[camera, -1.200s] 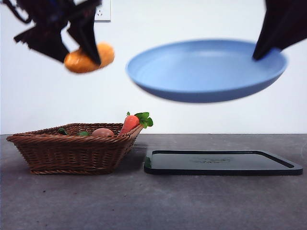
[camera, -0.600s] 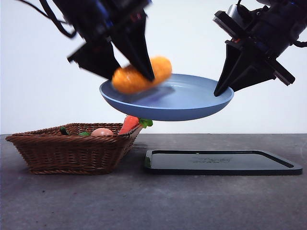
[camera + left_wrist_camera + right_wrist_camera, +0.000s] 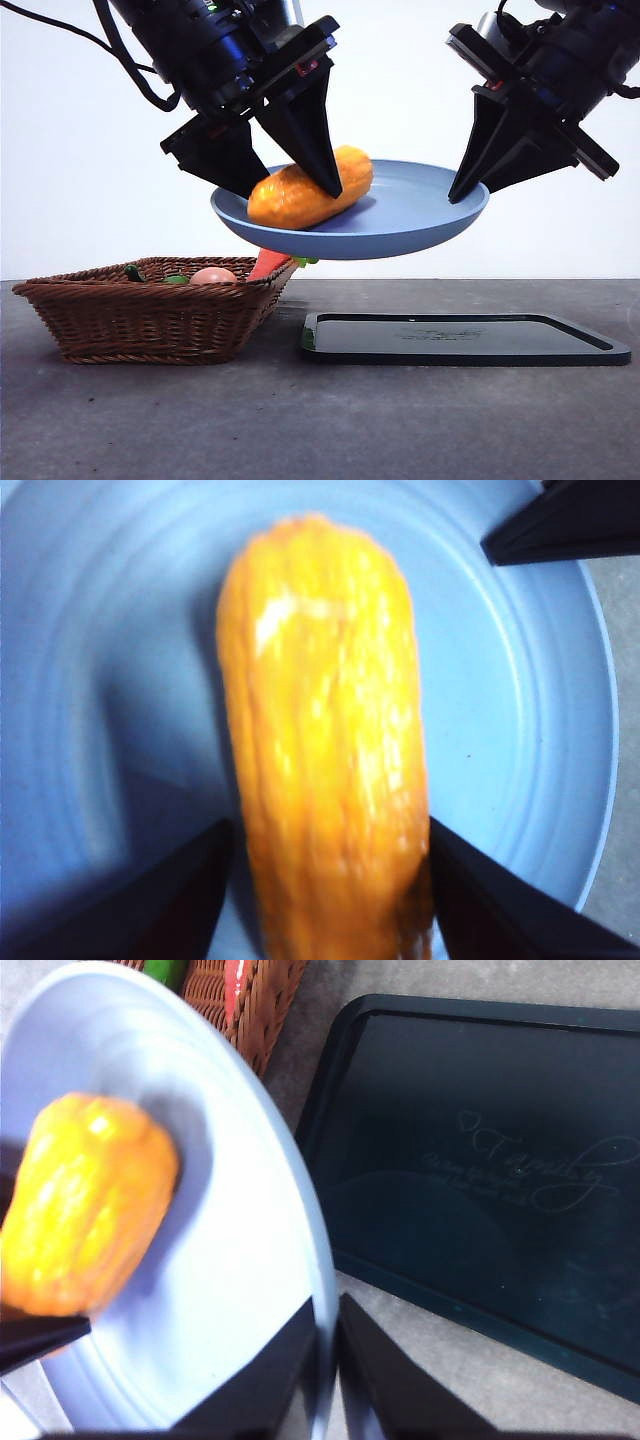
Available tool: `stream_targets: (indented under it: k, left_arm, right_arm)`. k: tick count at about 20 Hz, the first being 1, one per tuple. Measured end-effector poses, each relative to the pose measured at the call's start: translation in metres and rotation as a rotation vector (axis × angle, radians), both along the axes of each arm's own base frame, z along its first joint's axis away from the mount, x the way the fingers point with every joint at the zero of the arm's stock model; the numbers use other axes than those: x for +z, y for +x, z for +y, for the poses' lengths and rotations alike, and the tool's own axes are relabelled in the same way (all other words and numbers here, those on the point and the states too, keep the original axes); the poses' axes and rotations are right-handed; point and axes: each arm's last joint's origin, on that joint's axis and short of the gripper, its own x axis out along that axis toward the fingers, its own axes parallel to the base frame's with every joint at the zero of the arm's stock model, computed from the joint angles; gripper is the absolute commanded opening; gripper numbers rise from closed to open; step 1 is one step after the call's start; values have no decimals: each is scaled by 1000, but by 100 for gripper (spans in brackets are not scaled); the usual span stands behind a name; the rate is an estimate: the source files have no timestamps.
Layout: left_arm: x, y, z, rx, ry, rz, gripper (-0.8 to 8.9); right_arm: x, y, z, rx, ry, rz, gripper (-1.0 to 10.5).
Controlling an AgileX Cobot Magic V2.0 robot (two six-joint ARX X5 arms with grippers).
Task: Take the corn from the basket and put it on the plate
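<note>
The corn [image 3: 310, 188], a glossy yellow-orange cob, lies tilted over the near left part of the blue plate [image 3: 410, 215]. My left gripper [image 3: 290, 192] is opening around the corn [image 3: 325, 770], with one black jaw on each side of it. The plate [image 3: 230, 1260] hangs in the air above the table, between the basket [image 3: 150, 315] and the tray. My right gripper [image 3: 465, 192] is shut on the plate's right rim, and in the right wrist view that gripper [image 3: 325, 1350] pinches the rim edge-on. Whether the corn [image 3: 90, 1205] rests on the plate or hovers just over it I cannot tell.
The brown wicker basket on the left holds a carrot [image 3: 268, 263], a pinkish egg-shaped item [image 3: 212, 275] and green pieces. A flat black tray [image 3: 460, 338] lies on the grey table at the right, under the plate's right half.
The left gripper has carried the corn right and down from the upper left onto the plate area. The right gripper has brought the plate left and lower, then held it steady.
</note>
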Motion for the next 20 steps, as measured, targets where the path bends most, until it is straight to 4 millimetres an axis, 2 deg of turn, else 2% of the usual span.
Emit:
stream_targets:
  k: [12, 15, 20]
  left_arm:
    - [0, 0, 0, -15, 14, -7, 330]
    - [5, 0, 0, -15, 19, -1, 333]
    - [26, 3, -2, -16, -1, -27, 382]
  right_arm:
    - [-2, -2, -1, -1, -7, 31, 4]
    - [-2, -2, 0, 0, -6, 31, 4]
    - [-3, -4, -1, 1, -9, 52, 4]
